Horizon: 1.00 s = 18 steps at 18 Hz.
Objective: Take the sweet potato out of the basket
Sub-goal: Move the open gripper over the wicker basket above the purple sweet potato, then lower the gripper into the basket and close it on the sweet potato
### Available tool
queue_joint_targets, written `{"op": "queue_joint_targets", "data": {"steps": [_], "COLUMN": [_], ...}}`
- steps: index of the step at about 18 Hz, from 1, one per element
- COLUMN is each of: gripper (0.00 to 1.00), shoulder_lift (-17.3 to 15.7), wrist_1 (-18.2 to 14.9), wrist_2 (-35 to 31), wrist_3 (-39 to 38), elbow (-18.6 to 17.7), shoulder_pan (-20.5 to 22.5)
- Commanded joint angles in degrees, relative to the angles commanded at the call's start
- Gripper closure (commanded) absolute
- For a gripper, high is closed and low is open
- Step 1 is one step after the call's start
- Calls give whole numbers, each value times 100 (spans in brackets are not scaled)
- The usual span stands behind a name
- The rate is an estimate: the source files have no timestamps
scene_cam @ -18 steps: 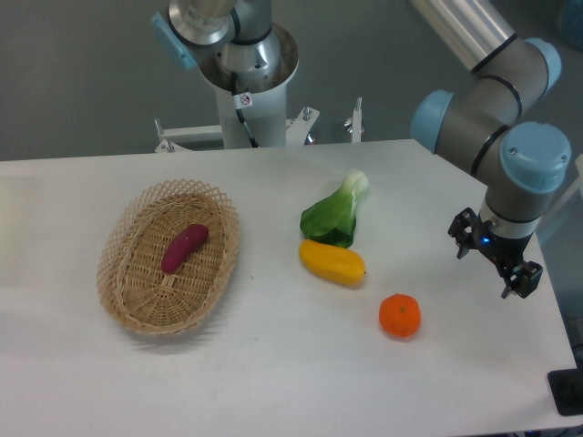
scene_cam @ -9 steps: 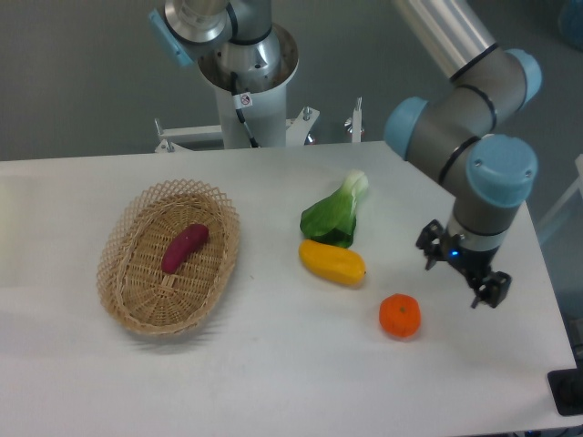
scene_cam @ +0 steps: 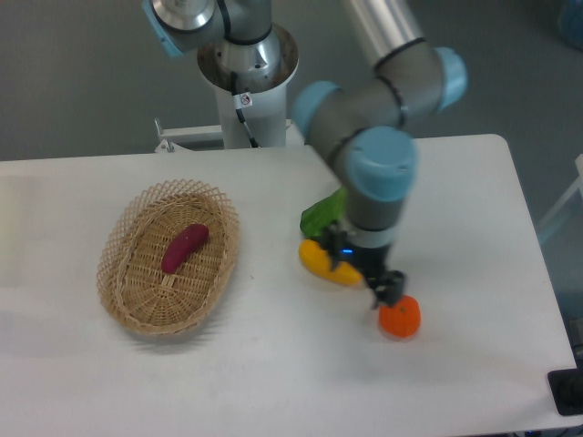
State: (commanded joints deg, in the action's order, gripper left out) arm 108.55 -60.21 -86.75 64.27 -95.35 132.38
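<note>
The wicker basket (scene_cam: 137,305) is seen at the left of the white table (scene_cam: 273,382), tan, oval and shallow, with an open lattice rim. The sweet potato (scene_cam: 185,247) is lying inside it, near the middle and toward the far half, its long axis running diagonally from lower left to upper right. It is judged to be light, stiff and not fragile, with a smooth skin that may slip a little under hard pads; the gentle curve and tapered ends suggest it could roll or pivot if pinched off-centre. A hold across the thickest mid-section, with the jaws set at right angles to the long axis, is judged the safest, and the weave beneath leaves little room for the fingers to go under. Further right, a leafy green vegetable (scene_cam: 321,217) and a yellow oblong fruit (scene_cam: 321,259) are partly hidden by the arm. The gripper (scene_cam: 378,287) is hanging low over the table between the yellow fruit and the round orange (scene_cam: 401,319), well apart from the basket; nothing is seen held, and the jaws are wide open.
</note>
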Motion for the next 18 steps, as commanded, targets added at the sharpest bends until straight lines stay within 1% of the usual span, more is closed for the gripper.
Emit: {"op": "queue_joint_targets", "data": {"steps": [2,4,5,8,11,14,18], "gripper": [0,0,0,0,0,0,0], "shoulder_lift": [-157,-246,-342,-396,-343,-281,-264], "wrist_1": [62,88,158,544,852,879,897], "wrist_2": [-9,-9,-9,-9,-17,-35,-62], "wrist_3": [-352,-625,-757,-1117,-1548,-1768,-2216], "elbow": [-220,-518,-659,-1002,-1205,-1319,-1609], "shoulder_pan": [-291,-502,-590,-941,-1161,-1232,-1293]}}
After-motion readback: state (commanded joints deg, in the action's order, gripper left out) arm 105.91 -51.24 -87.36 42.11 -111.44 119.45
